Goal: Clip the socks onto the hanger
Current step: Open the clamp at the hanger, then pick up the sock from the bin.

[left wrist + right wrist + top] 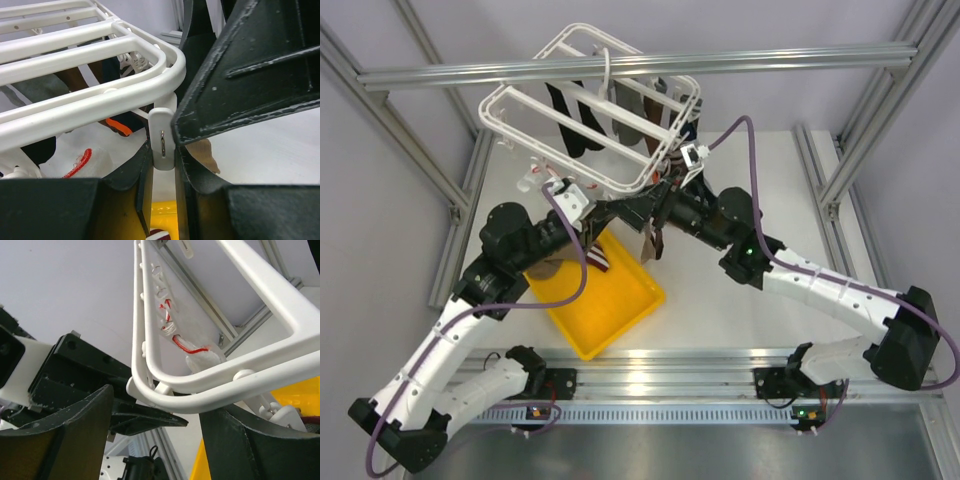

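The white hanger (590,100) hangs tilted above the table's back, with dark socks (565,125) and a grey sock (630,120) dangling from it. My left gripper (610,212) is at its near corner, shut on a small white clip (162,135) under the frame (75,60). My right gripper (660,205) faces it, jaws wide apart around the same corner of the frame (260,295). A tan sock (650,245) hangs between the two grippers; its edge shows in the left wrist view (206,154). What holds it is hidden.
A yellow tray (620,310) lies below the grippers with a brown-white striped sock (599,262) in it. A white sock with red trim (80,160) hangs from the hanger's left side. An aluminium bar (620,65) crosses above the hanger; posts flank the table.
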`<action>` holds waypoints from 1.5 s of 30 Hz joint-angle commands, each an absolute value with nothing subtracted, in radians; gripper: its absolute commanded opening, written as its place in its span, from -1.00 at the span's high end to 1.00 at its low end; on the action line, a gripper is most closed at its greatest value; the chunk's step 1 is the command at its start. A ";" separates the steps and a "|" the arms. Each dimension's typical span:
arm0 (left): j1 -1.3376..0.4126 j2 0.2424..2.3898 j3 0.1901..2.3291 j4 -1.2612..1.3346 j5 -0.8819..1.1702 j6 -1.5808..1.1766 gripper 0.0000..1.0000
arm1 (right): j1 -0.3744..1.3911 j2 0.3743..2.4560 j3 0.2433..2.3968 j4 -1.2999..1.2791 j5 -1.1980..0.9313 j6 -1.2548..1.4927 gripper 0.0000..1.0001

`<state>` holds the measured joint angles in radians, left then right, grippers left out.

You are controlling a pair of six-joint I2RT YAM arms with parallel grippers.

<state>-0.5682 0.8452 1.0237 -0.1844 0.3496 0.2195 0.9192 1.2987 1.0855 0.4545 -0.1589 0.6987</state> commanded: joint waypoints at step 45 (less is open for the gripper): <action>-0.526 0.845 0.902 -0.837 0.388 0.731 -0.21 | 0.833 1.281 1.150 0.439 -0.081 0.709 1.00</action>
